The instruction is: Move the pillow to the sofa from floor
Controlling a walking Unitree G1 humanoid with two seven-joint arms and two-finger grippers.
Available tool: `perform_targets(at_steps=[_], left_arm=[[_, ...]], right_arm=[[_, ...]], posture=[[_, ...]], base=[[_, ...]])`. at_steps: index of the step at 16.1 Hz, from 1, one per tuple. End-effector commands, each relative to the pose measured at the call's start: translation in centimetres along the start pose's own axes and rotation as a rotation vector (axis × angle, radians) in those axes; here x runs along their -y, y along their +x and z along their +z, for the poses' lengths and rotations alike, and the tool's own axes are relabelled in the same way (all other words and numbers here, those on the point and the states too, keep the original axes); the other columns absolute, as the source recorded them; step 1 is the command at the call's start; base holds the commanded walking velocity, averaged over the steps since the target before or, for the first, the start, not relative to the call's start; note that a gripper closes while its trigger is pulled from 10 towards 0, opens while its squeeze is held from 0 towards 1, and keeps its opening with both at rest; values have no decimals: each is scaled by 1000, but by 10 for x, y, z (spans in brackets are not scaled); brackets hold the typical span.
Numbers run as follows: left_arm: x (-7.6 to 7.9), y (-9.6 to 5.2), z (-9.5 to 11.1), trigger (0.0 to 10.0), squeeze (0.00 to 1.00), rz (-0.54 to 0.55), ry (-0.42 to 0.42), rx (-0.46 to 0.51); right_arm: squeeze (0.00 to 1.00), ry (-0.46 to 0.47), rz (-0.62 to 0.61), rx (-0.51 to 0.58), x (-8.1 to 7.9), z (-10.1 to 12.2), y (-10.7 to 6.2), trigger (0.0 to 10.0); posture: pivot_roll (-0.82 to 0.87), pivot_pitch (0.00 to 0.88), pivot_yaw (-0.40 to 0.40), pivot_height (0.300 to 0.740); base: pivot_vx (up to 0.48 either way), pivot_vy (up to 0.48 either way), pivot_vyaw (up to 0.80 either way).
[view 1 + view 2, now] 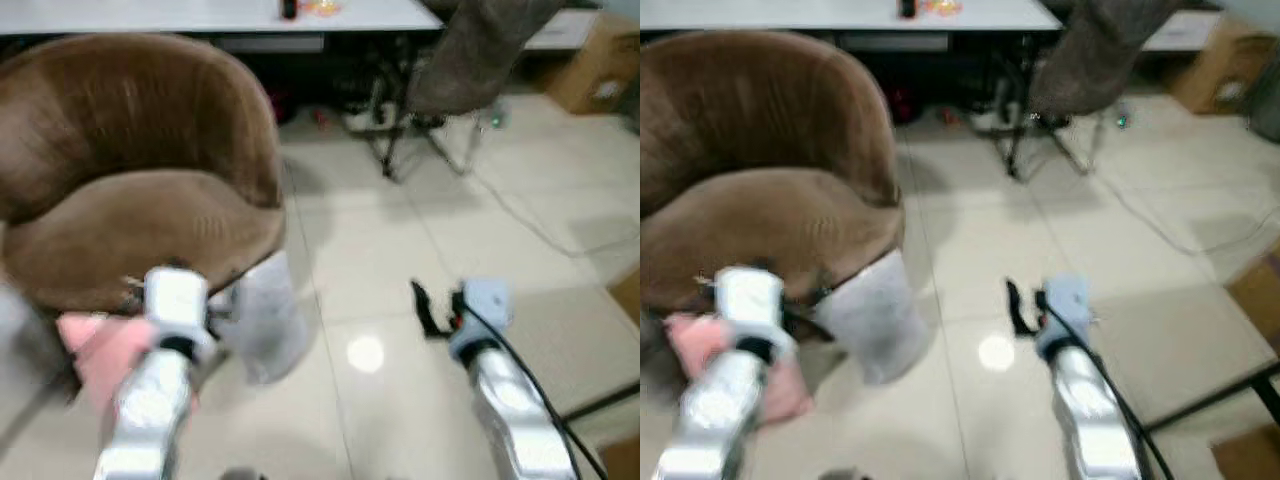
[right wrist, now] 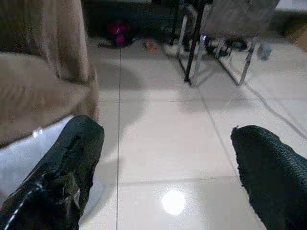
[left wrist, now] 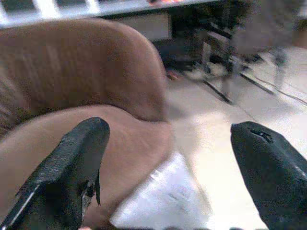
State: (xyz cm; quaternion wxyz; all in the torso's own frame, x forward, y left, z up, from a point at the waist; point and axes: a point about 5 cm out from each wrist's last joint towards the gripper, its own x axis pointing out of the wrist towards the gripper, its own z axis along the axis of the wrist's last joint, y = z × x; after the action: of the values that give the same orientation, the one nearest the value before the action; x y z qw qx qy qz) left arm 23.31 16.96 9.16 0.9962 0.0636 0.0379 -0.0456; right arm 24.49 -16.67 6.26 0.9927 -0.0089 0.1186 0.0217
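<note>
Pillow [image 1: 105, 355] lies by the sofa [image 1: 130, 190]; we lower the left gripper [image 3: 168, 167], fingers spread like the right gripper's [image 2: 168, 172], facing the sofa.

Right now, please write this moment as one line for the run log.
pillow: pink, low beside sofa, behind left arm | left gripper: open, facing sofa | right gripper: open over floor | move: not done

sofa [image 1: 130, 180]: brown matt velvety cloth | floor [image 1: 420, 260]: glossy pale tile | pillow [image 1: 110, 355]: soft pink cloth
</note>
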Motion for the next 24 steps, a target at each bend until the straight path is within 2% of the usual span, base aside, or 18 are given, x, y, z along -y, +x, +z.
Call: perform_targets(at_steps=[1,2,5,8,9,11,13,15,17,20,23,24], left_arm=[[-5,-1,3,10000,737,7,7,12],[-5,-1,3,10000,737,4,16,9],[-5,0,4,10000,745,-2,20,12],[-5,1,5,10000,741,-8,22,16],[-5,1,5,10000,745,-6,23,17],[-8,2,6,10000,745,9,26,24],[-9,3,7,10000,745,15,30,29],[-10,3,8,10000,745,14,34,32],[-11,4,9,10000,749,12,37,34],[-13,5,11,10000,745,-3,50,35],[-15,6,12,10000,745,-10,56,35],[-15,6,12,10000,749,-10,56,36]], right_arm=[[0,13,22,23,-4,7,2,10000],[0,-95,-27,55,-2,12,3,10000],[0,-104,-85,89,3,15,5,10000],[0,-13,-41,61,1,11,5,10000],[0,-11,-62,54,2,10,5,10000],[0,65,-70,56,2,9,5,10000],[0,66,-36,65,1,10,5,10000],[0,69,-18,76,-2,11,5,10000],[0,98,-15,72,-4,11,6,10000],[0,169,-50,65,-2,9,7,10000],[0,111,-66,96,-2,12,9,10000],[0,117,-59,105,-3,13,9,10000]], posture=[[-2,47,-27,740],[-2,48,-27,740],[-1,47,-26,740],[2,45,-23,740],[3,44,-23,740],[6,43,-21,740],[8,43,-17,740],[11,44,-16,740],[15,43,-12,740],[28,45,5,740],[34,46,18,740],[35,45,19,740]], base=[[270,0,800],[307,0,0],[315,0,0],[314,0,0],[311,0,0],[311,0,0],[307,0,0],[306,0,791],[304,0,794],[306,0,0],[307,0,0],[304,0,0]])
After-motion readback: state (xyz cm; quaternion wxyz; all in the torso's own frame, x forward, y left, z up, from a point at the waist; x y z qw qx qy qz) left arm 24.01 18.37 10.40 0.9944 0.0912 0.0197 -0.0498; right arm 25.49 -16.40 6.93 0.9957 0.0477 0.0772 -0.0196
